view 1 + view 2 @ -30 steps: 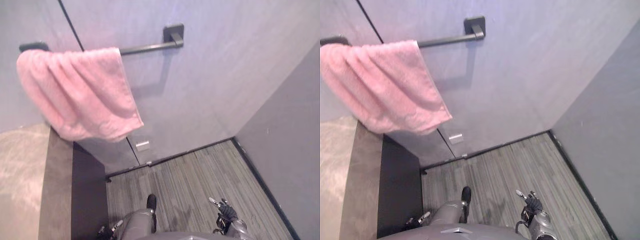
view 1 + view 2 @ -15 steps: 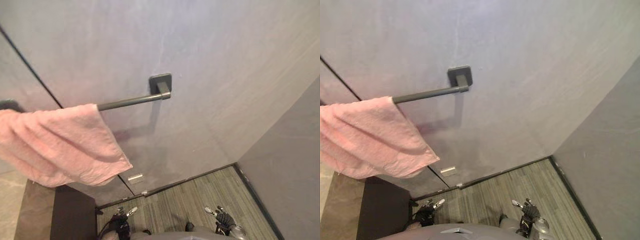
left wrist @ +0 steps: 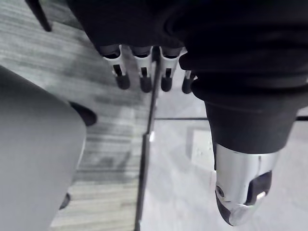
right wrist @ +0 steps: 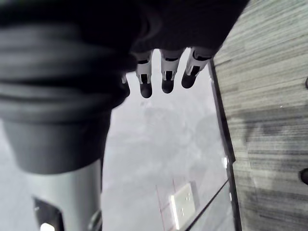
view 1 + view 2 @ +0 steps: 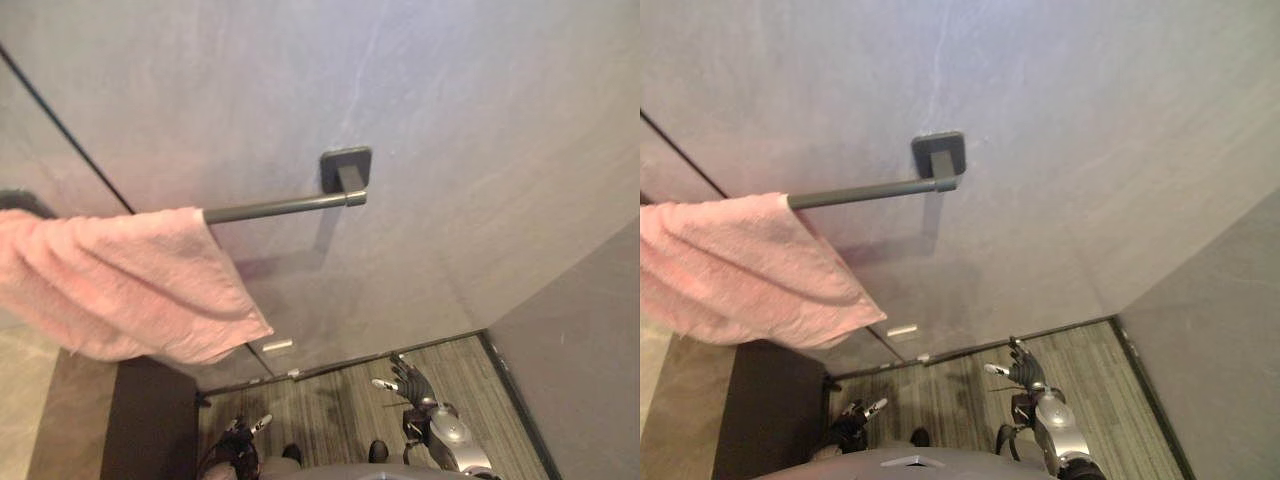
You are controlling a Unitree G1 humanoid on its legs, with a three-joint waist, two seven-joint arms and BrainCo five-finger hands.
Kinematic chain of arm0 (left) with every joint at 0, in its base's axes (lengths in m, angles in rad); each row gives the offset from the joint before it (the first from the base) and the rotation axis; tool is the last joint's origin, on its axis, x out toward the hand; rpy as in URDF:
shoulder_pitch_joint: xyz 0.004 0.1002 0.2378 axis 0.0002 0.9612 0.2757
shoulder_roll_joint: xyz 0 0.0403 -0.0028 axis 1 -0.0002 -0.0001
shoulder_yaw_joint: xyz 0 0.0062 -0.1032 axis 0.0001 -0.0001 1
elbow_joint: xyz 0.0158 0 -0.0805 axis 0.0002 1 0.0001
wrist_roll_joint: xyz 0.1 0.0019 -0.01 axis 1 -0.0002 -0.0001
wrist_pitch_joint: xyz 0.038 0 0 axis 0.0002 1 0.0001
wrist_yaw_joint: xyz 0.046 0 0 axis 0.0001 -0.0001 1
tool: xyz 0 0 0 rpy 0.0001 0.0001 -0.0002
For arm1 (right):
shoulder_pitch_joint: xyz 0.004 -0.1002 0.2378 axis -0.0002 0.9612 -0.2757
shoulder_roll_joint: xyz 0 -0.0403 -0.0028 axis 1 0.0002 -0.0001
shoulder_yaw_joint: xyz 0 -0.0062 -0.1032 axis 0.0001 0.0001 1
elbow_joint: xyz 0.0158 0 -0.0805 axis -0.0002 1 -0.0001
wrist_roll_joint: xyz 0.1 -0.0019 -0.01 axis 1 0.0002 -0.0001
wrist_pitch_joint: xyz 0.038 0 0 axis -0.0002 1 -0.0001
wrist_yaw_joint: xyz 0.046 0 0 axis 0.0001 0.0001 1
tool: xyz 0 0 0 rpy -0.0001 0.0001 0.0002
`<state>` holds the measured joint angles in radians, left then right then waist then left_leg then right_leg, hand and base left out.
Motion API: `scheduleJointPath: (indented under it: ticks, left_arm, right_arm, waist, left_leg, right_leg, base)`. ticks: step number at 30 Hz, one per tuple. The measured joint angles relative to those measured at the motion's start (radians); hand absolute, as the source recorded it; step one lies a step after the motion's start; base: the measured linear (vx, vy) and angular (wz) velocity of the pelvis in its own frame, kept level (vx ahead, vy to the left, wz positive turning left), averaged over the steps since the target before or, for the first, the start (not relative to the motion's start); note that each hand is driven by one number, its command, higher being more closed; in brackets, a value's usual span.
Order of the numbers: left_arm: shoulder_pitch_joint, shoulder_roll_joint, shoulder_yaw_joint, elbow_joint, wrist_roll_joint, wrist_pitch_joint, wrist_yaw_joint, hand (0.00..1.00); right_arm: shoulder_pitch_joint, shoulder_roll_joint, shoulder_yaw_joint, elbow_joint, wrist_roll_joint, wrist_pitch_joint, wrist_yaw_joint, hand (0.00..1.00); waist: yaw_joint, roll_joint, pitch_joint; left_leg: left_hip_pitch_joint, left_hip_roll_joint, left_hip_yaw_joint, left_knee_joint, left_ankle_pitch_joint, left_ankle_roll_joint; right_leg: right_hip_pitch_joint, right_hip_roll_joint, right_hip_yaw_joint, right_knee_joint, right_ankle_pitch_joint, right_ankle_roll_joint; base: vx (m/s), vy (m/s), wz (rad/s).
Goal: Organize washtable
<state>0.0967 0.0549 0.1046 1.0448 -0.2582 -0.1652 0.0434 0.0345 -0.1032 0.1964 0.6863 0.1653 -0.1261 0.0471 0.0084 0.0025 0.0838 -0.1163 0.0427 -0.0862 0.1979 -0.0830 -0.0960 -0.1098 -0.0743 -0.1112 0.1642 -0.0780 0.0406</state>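
Towel (image 5: pixel 125 285) drapes rail (image 5: pixel 285 207), well apart from left hand (image 5: pixel 241 434) and right hand (image 5: pixel 408 379).

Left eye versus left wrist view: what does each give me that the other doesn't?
Left eye view: pink towel draped over the dark wall bar, and the right hand, open and empty. Left wrist view: the left hand from close, fingers straight, holding nothing. Both: left hand, striped floor, grey wall with a small white plate.
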Motion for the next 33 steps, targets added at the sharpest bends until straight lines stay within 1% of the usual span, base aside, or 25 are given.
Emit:
scheduleJointPath:
  ticks: [1, 2, 3, 4, 5, 6, 7, 8, 9, 10, 11, 12, 13, 14, 16, 18, 19, 21, 23, 27, 30, 33]
  left_arm:
    - [0.0, -0.001, -0.006, -0.018, -0.001, -0.001, 0.006, 0.0]
    - [0.004, 0.005, -0.02, -0.036, -0.005, -0.007, 0.012, 0.0]
    - [0.005, 0.012, -0.025, -0.045, -0.009, -0.009, 0.015, 0.0]
    - [0.011, 0.008, -0.024, -0.05, -0.012, -0.009, 0.015, 0.0]
    - [0.026, 0.004, -0.027, -0.059, -0.011, -0.008, 0.015, 0.0]
    - [0.028, -0.001, -0.029, -0.058, -0.008, -0.006, 0.014, 0.0]
    - [0.027, -0.003, -0.03, -0.058, -0.008, -0.006, 0.014, 0.0]
    - [0.025, -0.012, -0.03, -0.057, -0.007, -0.005, 0.014, 0.0]
    - [0.023, -0.016, -0.031, -0.054, -0.005, -0.004, 0.015, 0.0]
    - [0.02, -0.016, -0.034, -0.044, -0.003, -0.001, 0.015, 0.0]
    - [0.016, -0.005, -0.033, -0.037, 0.004, 0.002, 0.015, 0.0]
    - [0.02, 0.019, -0.034, -0.022, 0.012, 0.008, 0.017, 0.0]
    - [0.027, 0.024, -0.032, -0.015, 0.014, 0.015, 0.018, 0.0]
    - [0.027, 0.026, -0.033, -0.016, 0.025, 0.015, 0.019, 0.0]
    - [0.024, 0.032, -0.034, -0.015, 0.05, 0.015, 0.022, 0.0]
    - [0.02, 0.032, -0.034, -0.016, 0.051, 0.014, 0.029, 0.0]
    - [0.019, 0.031, -0.034, -0.015, 0.051, 0.014, 0.031, 0.0]
    - [0.019, 0.026, -0.034, -0.015, 0.069, 0.015, 0.036, 0.0]
    - [0.019, 0.022, -0.033, -0.014, 0.078, 0.015, 0.036, 0.0]
    - [0.021, 0.021, -0.027, 0.014, 0.111, 0.016, 0.036, 0.0]
    - [0.021, 0.021, -0.027, 0.013, 0.118, 0.016, 0.035, 0.0]
    - [0.023, 0.019, -0.027, 0.014, 0.128, 0.016, 0.034, 0.0]
  right_arm:
    - [-0.01, 0.0, 0.003, -0.017, 0.0, 0.0, 0.0, 0.0]
    - [-0.024, 0.001, 0.005, -0.046, 0.0, -0.001, 0.0, 0.0]
    - [-0.046, -0.001, 0.019, -0.076, 0.0, -0.003, 0.0, 0.0]
    - [-0.052, -0.005, 0.024, -0.096, 0.0, -0.002, -0.003, 0.0]
    - [-0.042, -0.009, 0.029, -0.147, 0.0, -0.005, -0.005, 0.0]
    - [-0.037, -0.01, 0.031, -0.191, 0.002, -0.01, -0.008, 0.0]
    - [-0.036, -0.01, 0.034, -0.207, 0.002, -0.013, -0.009, 0.0]
    - [-0.036, -0.013, 0.04, -0.241, 0.002, -0.016, -0.009, 0.0]
    - [-0.035, -0.013, 0.048, -0.269, 0.003, -0.017, -0.009, 0.0]
    - [-0.035, -0.012, 0.057, -0.282, 0.003, -0.017, -0.009, 0.0]
    - [-0.033, -0.005, 0.063, -0.283, 0.003, -0.015, -0.01, 0.0]
    - [-0.023, 0.005, 0.086, -0.302, 0.004, -0.016, -0.008, 0.0]
    - [-0.011, 0.016, 0.098, -0.323, 0.012, -0.016, -0.01, 0.0]
    - [-0.006, 0.017, 0.104, -0.337, 0.013, -0.016, -0.013, 0.0]
    - [-0.002, 0.018, 0.113, -0.381, 0.024, -0.019, -0.017, 0.0]
    - [-0.001, 0.018, 0.112, -0.411, 0.052, -0.023, -0.024, 0.0]
    - [-0.001, 0.018, 0.112, -0.419, 0.052, -0.023, -0.026, 0.0]
    - [0.006, 0.015, 0.104, -0.437, 0.051, -0.025, -0.034, 0.0]
    - [0.027, 0.003, 0.095, -0.492, 0.051, -0.025, -0.046, 0.0]
    - [0.038, 0.001, 0.036, -0.593, 0.051, -0.03, -0.052, 0.0]
    - [0.036, -0.007, 0.024, -0.638, 0.051, -0.046, -0.062, 0.0]
    - [0.011, -0.007, 0.03, -0.654, 0.052, -0.061, -0.068, 0.0]
  waist:
    - [0.001, 0.002, 0.013]
    - [0.006, -0.007, 0.021]
    - [0.009, 0.001, 0.045]
    - [0.009, 0.006, 0.049]
    - [0.004, 0.009, 0.045]
    - [-0.009, 0.016, 0.042]
    - [-0.014, 0.021, 0.039]
    - [-0.016, 0.041, 0.026]
    - [-0.023, 0.043, 0.023]
    - [-0.027, 0.046, 0.02]
    - [-0.024, 0.026, 0.019]
    - [-0.025, 0.003, 0.004]
    - [-0.026, -0.007, -0.006]
    - [-0.026, -0.013, -0.01]
    - [-0.026, -0.013, -0.033]
    - [-0.026, -0.01, -0.038]
    - [-0.026, -0.013, -0.044]
    - [-0.027, 0.0, -0.05]
    - [-0.027, 0.007, -0.053]
    - [-0.028, 0.006, -0.054]
    - [-0.026, -0.001, -0.058]
    - [-0.023, -0.002, -0.058]
  left_leg:
    - [-0.026, -0.006, 0.005, 0.042, 0.006, -0.01]
    - [-0.037, -0.014, 0.033, 0.039, 0.024, -0.04]
    - [-0.056, 0.013, 0.12, 0.192, -0.044, 0.027]
    - [-0.055, 0.037, 0.158, 0.28, -0.074, 0.039]
    - [-0.032, 0.08, 0.213, 0.347, -0.095, 0.037]
    - [0.014, 0.111, 0.242, 0.316, -0.095, 0.035]
    - [0.038, 0.122, 0.252, 0.278, -0.089, 0.034]
    - [0.082, 0.117, 0.251, 0.152, -0.094, 0.003]
    - [0.128, 0.111, 0.276, 0.027, -0.102, -0.009]
    - [0.152, 0.109, 0.281, -0.06, -0.107, -0.019]
    - [0.16, 0.095, 0.29, -0.092, -0.087, -0.019]
    - [0.164, 0.076, 0.294, -0.128, -0.065, -0.01]
    - [0.164, 0.06, 0.297, -0.139, -0.056, -0.003]
    - [0.165, 0.053, 0.298, -0.141, -0.054, -0.001]
    - [0.168, 0.033, 0.303, -0.143, -0.055, 0.002]
    - [0.171, 0.029, 0.318, -0.144, -0.055, 0.002]
    - [0.171, 0.029, 0.322, -0.145, -0.055, 0.002]
    - [0.177, 0.034, 0.33, -0.149, -0.055, 0.002]
    - [0.184, 0.044, 0.341, -0.156, -0.055, 0.002]
    - [0.2, 0.058, 0.37, -0.163, -0.058, -0.002]
    - [0.201, 0.067, 0.377, -0.164, -0.06, -0.005]
    - [0.2, 0.068, 0.377, -0.166, -0.06, -0.005]
  right_leg:
    - [-0.004, -0.006, -0.009, 0.011, -0.001, -0.002]
    - [-0.018, -0.037, -0.019, 0.012, 0.001, -0.016]
    - [-0.014, -0.051, -0.041, 0.03, 0.001, -0.023]
    - [-0.009, -0.051, -0.044, 0.039, 0.0, -0.025]
    - [-0.004, -0.056, -0.05, 0.041, 0.002, -0.021]
    - [-0.007, -0.062, -0.062, 0.04, 0.007, -0.012]
    - [-0.014, -0.062, -0.067, 0.04, 0.01, -0.007]
    - [-0.034, -0.061, -0.069, 0.034, 0.02, 0.007]
    - [-0.043, -0.059, -0.075, 0.007, 0.044, 0.021]
    - [-0.045, -0.053, -0.085, -0.018, 0.067, 0.026]
    - [-0.042, -0.056, -0.085, -0.035, 0.085, 0.029]
    - [-0.031, -0.068, -0.085, -0.086, 0.123, 0.038]
    - [-0.018, -0.076, -0.082, -0.116, 0.148, 0.05]
    - [-0.012, -0.081, -0.079, -0.126, 0.157, 0.055]
    - [0.003, -0.093, -0.066, -0.164, 0.185, 0.061]
    - [0.008, -0.094, -0.057, -0.183, 0.202, 0.062]
    - [0.008, -0.093, -0.053, -0.187, 0.205, 0.063]
    - [0.006, -0.081, -0.039, -0.195, 0.209, 0.061]
    - [0.007, -0.071, -0.033, -0.201, 0.213, 0.056]
    - [0.008, -0.046, -0.007, -0.22, 0.222, 0.046]
    - [0.009, -0.036, 0.0, -0.229, 0.226, 0.044]
    - [0.016, -0.035, -0.001, -0.247, 0.235, 0.044]
  base:
    - [-0.19, 0.072, 0.57]
    - [-0.03, 0.052, 0.43]
    - [0.12, 0.037, 0.31]
    - [0.37, 0.009, 0.23]
    - [0.39, 0.02, 0.27]
    - [0.37, 0.036, 0.33]
    - [0.27, 0.099, 0.33]
    - [0.2, 0.191, 0.32]
    - [0.18, 0.25, 0.32]
    - [0.14, 0.208, 0.24]
    - [0.14, 0.166, 0.11]
    - [0.18, 0.143, 0.03]
    - [0.19, 0.139, 0.0]
    - [0.21, 0.124, -0.05]
    - [0.24, 0.1, -0.1]
    - [0.16, 0.044, -0.14]
    - [0.07, 0.008, -0.21]
    - [0.02, -0.021, -0.19]
    - [0.03, -0.042, -0.2]
    - [0.02, -0.038, -0.25]
    - [0.01, -0.025, -0.1]
    - [0.0, 0.0, 0.0]
